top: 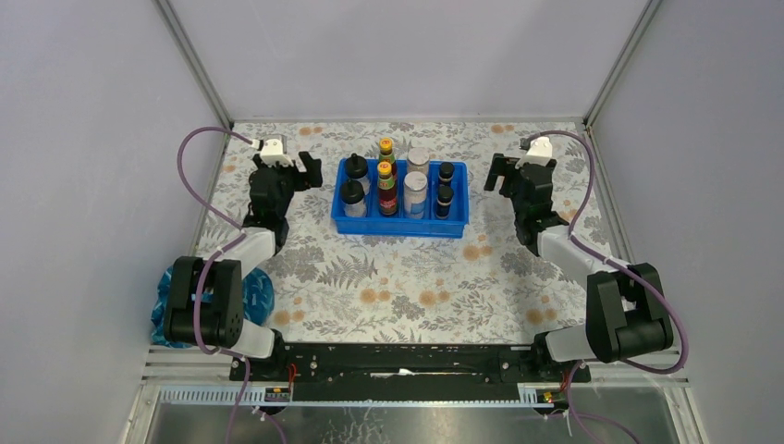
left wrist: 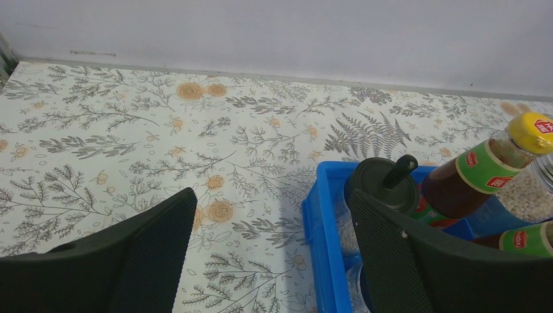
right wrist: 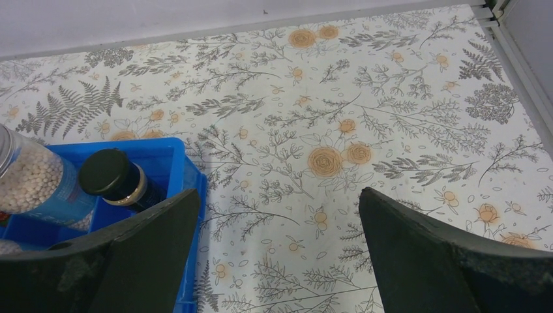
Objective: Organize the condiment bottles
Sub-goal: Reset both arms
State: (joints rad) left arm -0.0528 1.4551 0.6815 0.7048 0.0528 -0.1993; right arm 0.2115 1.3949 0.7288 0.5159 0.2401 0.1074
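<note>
The condiment bottles stand in pairs inside a blue tray (top: 398, 228): black-domed bottles (top: 354, 192), red-labelled yellow-capped bottles (top: 385, 185), silver-lidded jars (top: 415, 191) and tiny dark bottles (top: 445, 197). My left gripper (top: 310, 171) hovers open just left of the tray. In the left wrist view the left gripper (left wrist: 270, 195) holds nothing, and its right finger overlaps the tray wall (left wrist: 323, 222) beside a black-domed cap (left wrist: 381, 186) and a yellow-capped bottle (left wrist: 482, 176). My right gripper (top: 499, 174) is open and empty just right of the tray. In its own view the right gripper (right wrist: 279, 192) hangs over bare cloth beside a tiny dark bottle (right wrist: 114, 176).
A floral cloth (top: 416, 287) covers the table. Grey walls and metal frame posts close in the back and both sides. A crumpled blue bag (top: 166, 301) lies by the left arm's base. A bead-filled jar (right wrist: 32, 179) shows at the right wrist view's left edge.
</note>
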